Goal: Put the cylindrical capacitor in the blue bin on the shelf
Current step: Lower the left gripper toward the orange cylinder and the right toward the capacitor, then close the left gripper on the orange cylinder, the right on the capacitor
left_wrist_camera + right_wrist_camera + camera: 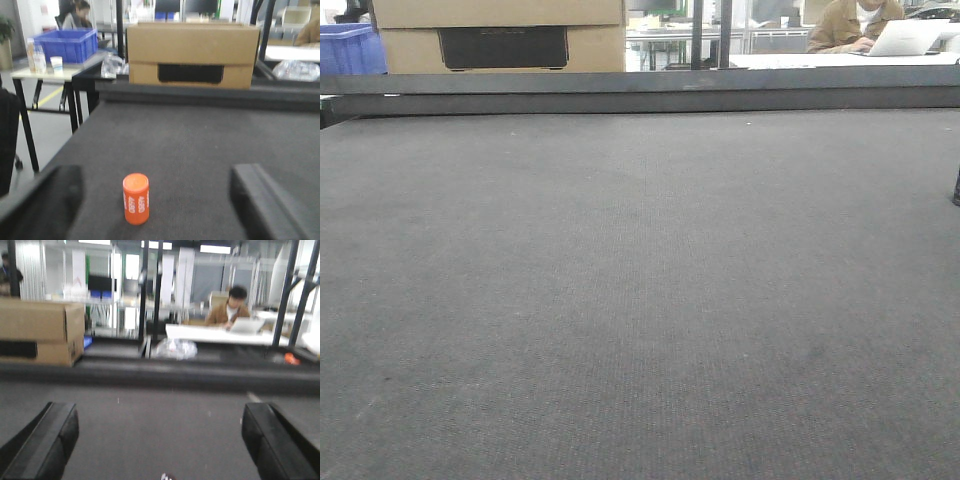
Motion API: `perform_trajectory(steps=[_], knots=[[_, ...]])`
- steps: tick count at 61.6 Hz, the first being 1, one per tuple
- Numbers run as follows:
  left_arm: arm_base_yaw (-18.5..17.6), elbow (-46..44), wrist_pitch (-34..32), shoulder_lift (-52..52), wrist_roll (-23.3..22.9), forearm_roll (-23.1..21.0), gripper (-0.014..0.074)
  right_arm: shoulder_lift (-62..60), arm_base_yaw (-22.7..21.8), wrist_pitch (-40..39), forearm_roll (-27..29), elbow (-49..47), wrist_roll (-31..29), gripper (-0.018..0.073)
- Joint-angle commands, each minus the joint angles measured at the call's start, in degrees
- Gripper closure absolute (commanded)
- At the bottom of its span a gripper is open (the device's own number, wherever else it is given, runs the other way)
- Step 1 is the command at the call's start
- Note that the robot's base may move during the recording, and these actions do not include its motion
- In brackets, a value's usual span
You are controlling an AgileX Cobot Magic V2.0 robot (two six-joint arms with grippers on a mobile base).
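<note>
A thin dark sliver (957,187) at the right edge of the front view looks like the cylindrical capacitor, standing on the grey table mat (640,300). A small dark and white bit (167,477) shows at the bottom edge of the right wrist view, between the fingers of my open right gripper (159,415). My left gripper (155,175) is open low over the mat. An orange cylinder with white print (135,198) stands upright between its fingers, nearer the left one, touching neither. The steel shelf is out of view.
A cardboard box (192,54) sits beyond the mat's far raised edge (640,98). A blue crate (67,44) rests on a side table at far left, also in the front view (350,48). The mat's left edge drops to the floor (47,130). People sit at desks behind.
</note>
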Motion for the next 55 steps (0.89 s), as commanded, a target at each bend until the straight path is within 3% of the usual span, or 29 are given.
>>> perform_trajectory(steps=[1, 9, 27, 38, 46, 55], knots=[[-1.5, -0.5, -0.4, 1.9, 0.2, -0.2, -0.0020, 6.1, -0.3, -0.5, -1.0, 0.3, -0.3, -0.0009], [-4.2, -0.5, -0.5, 2.5, 0.2, -0.4, -0.0013, 13.8, -0.3, -6.4, -1.0, 4.4, -0.3, -0.0009], [-5.2, -0.2, -0.5, 2.5, 0.2, -0.4, -0.0013, 32.4, -0.3, -36.7, -1.0, 18.8, -0.3, -0.0009], [-5.2, -0.2, -0.5, 2.5, 0.2, -0.4, -0.0012, 46.3, -0.3, -52.5, 0.8, 19.1, -0.3, -0.0009], [-5.2, -0.2, -0.5, 2.5, 0.2, -0.4, -0.0012, 56.0, -0.3, -65.5, 7.3, 18.1, -0.3, -0.0009], [-5.2, -0.2, -0.5, 2.5, 0.2, -0.4, -0.0012, 65.3, -1.0, -69.3, 7.1, 14.2, -0.3, -0.0009]])
